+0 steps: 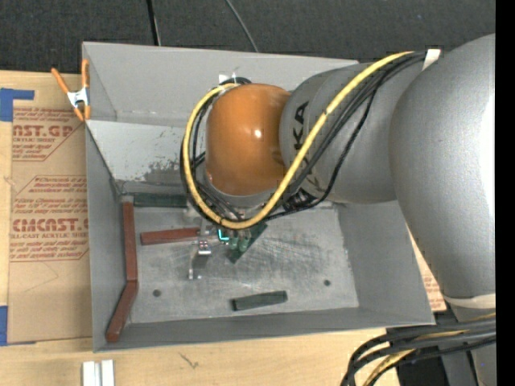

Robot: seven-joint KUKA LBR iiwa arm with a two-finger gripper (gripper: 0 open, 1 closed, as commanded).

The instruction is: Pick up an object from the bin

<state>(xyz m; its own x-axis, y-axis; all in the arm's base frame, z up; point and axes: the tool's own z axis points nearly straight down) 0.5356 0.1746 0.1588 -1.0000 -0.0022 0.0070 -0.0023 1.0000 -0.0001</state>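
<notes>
Though the claw [199,257] hangs low over the bin [318,256] floor beneath its orange cover [241,139], I cannot tell whether it is wide or narrow. Just left of it a short red-brown stick [169,236] lies flat. It looks stiff, light and smooth, so it is best taken across its narrow width, near the middle. A dark bar [259,300] lies nearer the viewer, apart.

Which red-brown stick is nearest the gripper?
The short horizontal stick, its right end just beside the gripper. The long stick and the angled stick lie by the bin's left wall, farther off.
</notes>
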